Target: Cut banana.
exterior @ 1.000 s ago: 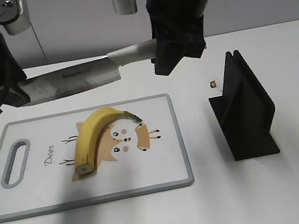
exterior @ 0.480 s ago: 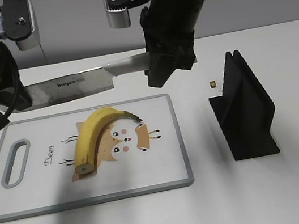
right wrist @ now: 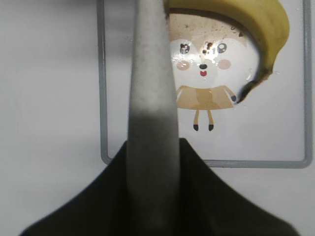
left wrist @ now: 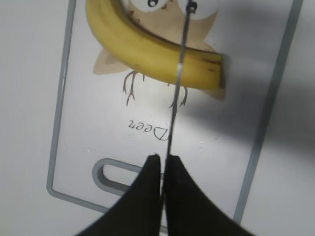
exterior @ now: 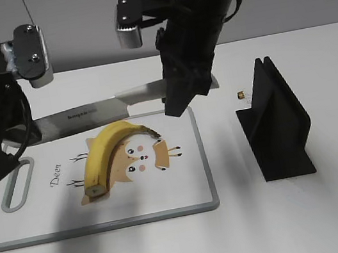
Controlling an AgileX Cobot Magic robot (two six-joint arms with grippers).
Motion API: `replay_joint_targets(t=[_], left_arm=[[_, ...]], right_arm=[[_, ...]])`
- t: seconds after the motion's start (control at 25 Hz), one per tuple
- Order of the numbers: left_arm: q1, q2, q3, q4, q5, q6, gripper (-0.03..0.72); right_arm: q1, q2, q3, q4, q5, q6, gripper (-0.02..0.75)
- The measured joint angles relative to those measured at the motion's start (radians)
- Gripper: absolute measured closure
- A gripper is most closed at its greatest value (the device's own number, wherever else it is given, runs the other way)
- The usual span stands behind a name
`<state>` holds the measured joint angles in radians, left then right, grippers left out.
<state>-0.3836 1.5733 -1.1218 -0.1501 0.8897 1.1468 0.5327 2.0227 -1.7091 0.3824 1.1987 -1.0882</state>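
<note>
The yellow banana (exterior: 103,152) lies curved on the white deer-print cutting board (exterior: 186,188), stem tip toward the middle. A large kitchen knife (exterior: 89,112) hangs level just behind and above the banana. My right gripper (exterior: 180,93) is shut on the knife's grey handle (right wrist: 152,73). My left gripper (exterior: 28,129) is shut on the blade's tip end (left wrist: 176,88). In the left wrist view the blade edge crosses over the banana (left wrist: 147,51) above the board (left wrist: 88,98). The right wrist view shows the banana (right wrist: 246,14) and its dark stem beside the handle.
A black knife stand (exterior: 276,125) stands on the white table to the right of the board. A small brown object (exterior: 240,95) lies behind the stand. The board's handle slot (exterior: 14,188) is at its left end.
Both arms have lowered the knife and brought it forward, from behind the board to just over the banana's back. The banana has not moved.
</note>
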Motion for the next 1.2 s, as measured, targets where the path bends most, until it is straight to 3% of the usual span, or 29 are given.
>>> replay_joint_targets(t=[0.72, 1.04, 1.2], left_arm=[[0.005, 0.104, 0.021, 0.009, -0.039, 0.0, 0.692], [0.005, 0.105, 0.183, -0.038, -0.237, -0.005, 0.692], [0.005, 0.105, 0.202, -0.051, -0.274, -0.006, 0.692]], right_arm=[[0.001, 0.158, 0.002, 0.026, -0.006, -0.004, 0.552], [0.004, 0.197, 0.002, 0.004, -0.027, -0.011, 0.545], [0.004, 0.211, 0.002, -0.003, -0.041, -0.013, 0.54]])
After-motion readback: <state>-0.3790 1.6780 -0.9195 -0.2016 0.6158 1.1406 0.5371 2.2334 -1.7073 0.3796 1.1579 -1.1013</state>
